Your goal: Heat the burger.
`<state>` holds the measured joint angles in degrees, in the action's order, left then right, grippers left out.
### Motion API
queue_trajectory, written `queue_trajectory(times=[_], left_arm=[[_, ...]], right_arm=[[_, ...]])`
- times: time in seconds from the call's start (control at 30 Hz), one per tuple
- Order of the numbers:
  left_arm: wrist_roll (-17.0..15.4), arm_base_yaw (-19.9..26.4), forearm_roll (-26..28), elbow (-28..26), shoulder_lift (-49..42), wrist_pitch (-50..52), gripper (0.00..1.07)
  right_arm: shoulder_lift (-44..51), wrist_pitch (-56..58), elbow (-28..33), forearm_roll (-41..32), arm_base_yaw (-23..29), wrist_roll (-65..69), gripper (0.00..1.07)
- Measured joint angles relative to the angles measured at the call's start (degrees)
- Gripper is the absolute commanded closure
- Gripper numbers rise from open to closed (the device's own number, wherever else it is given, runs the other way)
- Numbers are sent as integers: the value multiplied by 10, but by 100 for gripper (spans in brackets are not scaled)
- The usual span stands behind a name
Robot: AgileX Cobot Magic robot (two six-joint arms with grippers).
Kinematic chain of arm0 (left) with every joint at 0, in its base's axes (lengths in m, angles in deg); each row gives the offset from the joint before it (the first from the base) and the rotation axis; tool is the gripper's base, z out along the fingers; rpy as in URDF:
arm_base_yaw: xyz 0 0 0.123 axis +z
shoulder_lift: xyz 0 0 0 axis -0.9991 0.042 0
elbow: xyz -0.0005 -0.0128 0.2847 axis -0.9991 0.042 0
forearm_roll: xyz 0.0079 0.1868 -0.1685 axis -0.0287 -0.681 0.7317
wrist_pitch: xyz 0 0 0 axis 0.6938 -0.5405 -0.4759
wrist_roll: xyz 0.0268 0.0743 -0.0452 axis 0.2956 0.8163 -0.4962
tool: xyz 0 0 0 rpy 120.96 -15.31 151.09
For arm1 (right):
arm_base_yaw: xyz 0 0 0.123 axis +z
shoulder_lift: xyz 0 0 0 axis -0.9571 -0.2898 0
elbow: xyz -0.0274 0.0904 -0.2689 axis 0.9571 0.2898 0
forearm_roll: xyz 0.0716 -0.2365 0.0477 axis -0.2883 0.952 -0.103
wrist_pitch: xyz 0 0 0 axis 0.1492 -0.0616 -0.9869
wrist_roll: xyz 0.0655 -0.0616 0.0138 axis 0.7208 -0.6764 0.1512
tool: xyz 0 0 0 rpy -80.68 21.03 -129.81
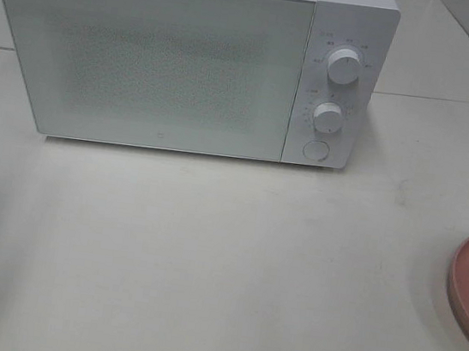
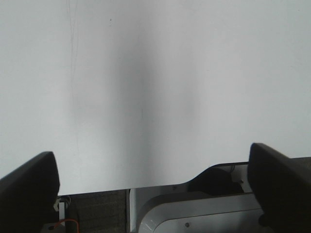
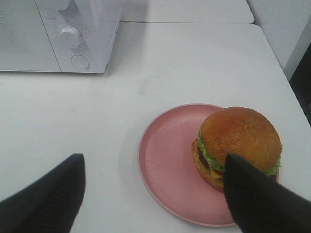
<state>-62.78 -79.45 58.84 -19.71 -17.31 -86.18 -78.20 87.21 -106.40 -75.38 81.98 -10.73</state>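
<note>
Burger (image 3: 239, 141) — round, no evident long axis; sat upright, bun uppermost, on the right part of a pink plate (image 3: 167, 160) at the table's (image 1: 206, 258) right edge. Right gripper (image 3: 153, 194) spread wide, grasping nothing, poised above the plate; one finger (image 3: 257, 199) overlapped the burger's near side. Left gripper (image 2: 155, 179) likewise released, empty. Microwave (image 1: 146, 60) — far left, door closed.

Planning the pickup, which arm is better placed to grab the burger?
Right. Its open gripper hangs over the pink plate holding the burger; the left gripper faces only bare table.
</note>
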Motion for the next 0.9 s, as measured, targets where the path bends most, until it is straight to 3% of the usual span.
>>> queue_trajectory(times=[0.4, 0.47, 0.83, 0.9], left_arm=[[-2, 0, -5, 103, -211, 16, 7], [-2, 0, -6, 134, -289, 19, 7], [-6, 0, -15, 170, -430, 21, 7], [-23, 0, -30, 170, -468, 21, 7]], right_arm=[[0, 0, 0, 0, 0, 0, 32], [0, 0, 0, 0, 0, 0, 32], [0, 0, 0, 0, 0, 0, 32], [0, 0, 0, 0, 0, 0, 32]])
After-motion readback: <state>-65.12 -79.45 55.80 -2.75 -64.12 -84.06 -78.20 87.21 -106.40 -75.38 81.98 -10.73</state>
